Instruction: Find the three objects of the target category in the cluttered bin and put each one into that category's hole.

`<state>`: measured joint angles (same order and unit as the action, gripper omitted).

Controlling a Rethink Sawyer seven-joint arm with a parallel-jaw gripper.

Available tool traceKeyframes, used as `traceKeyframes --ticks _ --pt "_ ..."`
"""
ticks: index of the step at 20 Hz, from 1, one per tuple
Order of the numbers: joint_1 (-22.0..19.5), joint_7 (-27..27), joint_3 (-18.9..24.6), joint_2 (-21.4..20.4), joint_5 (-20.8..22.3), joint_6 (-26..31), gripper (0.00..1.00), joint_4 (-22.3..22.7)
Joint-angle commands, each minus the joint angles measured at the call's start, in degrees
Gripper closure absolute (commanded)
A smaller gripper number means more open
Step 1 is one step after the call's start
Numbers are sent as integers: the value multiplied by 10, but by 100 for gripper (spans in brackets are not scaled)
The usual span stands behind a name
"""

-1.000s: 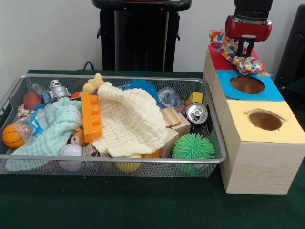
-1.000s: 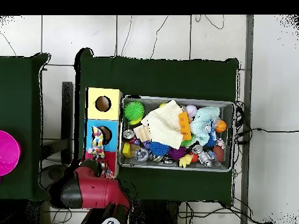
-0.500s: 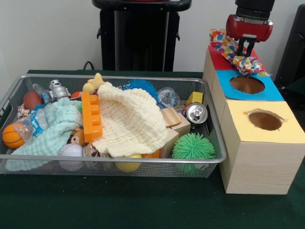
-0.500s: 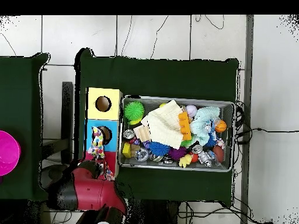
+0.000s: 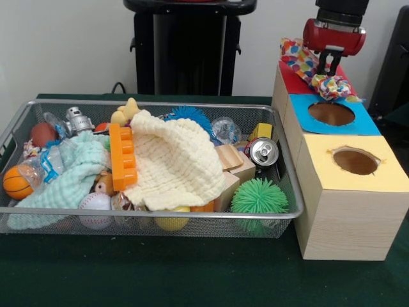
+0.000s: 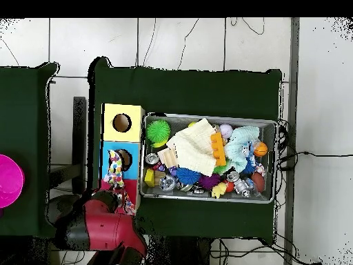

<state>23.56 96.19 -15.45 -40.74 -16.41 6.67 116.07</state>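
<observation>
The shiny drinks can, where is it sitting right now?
In the front view the can lies at the right end of the wire bin, lid towards the camera, just behind the green spiky ball, beside wooden blocks.

The place reads as a robotics lab: a tabletop (image 5: pixel 160 281) draped in dark green cloth, a wire mesh bin (image 5: pixel 192 220) of assorted test toys, plain wooden sorting boxes (image 5: pixel 348 217) with colour-coded holes, a tiled floor (image 6: pixel 179 41) with loose cables, and bare walls.
</observation>
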Motion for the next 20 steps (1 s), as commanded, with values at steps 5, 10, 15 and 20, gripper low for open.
traceKeyframes --ticks 5,10,15,20 --pt "-21 99 8 102 12 58 100 34" --pt "-14 99 -5 101 13 79 100 34" --pt "-32 106 21 110 5 53 100 48" --pt "-3 104 -12 107 8 122 100 28"
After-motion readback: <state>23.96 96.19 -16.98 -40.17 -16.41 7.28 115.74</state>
